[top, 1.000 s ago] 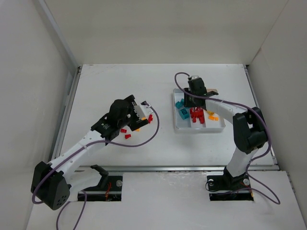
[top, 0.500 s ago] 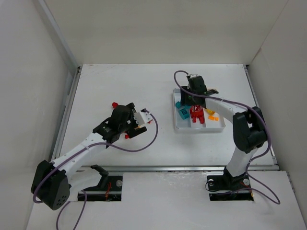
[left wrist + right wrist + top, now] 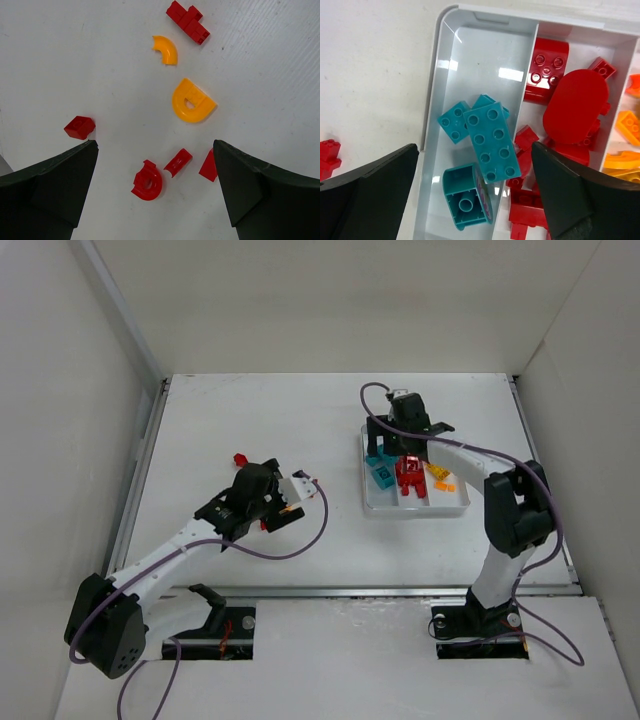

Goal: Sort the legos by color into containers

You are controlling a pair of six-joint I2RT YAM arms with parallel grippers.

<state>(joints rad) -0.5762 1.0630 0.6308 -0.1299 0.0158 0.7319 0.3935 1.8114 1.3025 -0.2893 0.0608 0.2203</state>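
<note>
My left gripper (image 3: 154,150) hangs open over loose legos on the table. Between its fingers lie a red ring piece (image 3: 147,181), a small red curved piece (image 3: 178,162) and a red wedge (image 3: 208,166). Beyond them are an orange D-shaped piece (image 3: 192,101) and an orange arc (image 3: 166,49). My right gripper (image 3: 475,150) is open and holds nothing above the white tray (image 3: 432,125). Its left container holds teal bricks (image 3: 491,140), the middle one red pieces (image 3: 575,107), the right one orange pieces (image 3: 627,125). From above, the left gripper (image 3: 283,508) is at table centre-left and the right gripper (image 3: 405,445) over the tray (image 3: 366,502).
A lone red lego (image 3: 239,457) lies on the table beyond the left arm. A red brick (image 3: 80,127) sits beside the left finger, and a stepped red brick (image 3: 188,21) lies farther off. That same stepped brick rests well left of the tray.
The right jaws have spread wide over the tray's teal container. My left arm has come down, uncovering the lone red lego.
</note>
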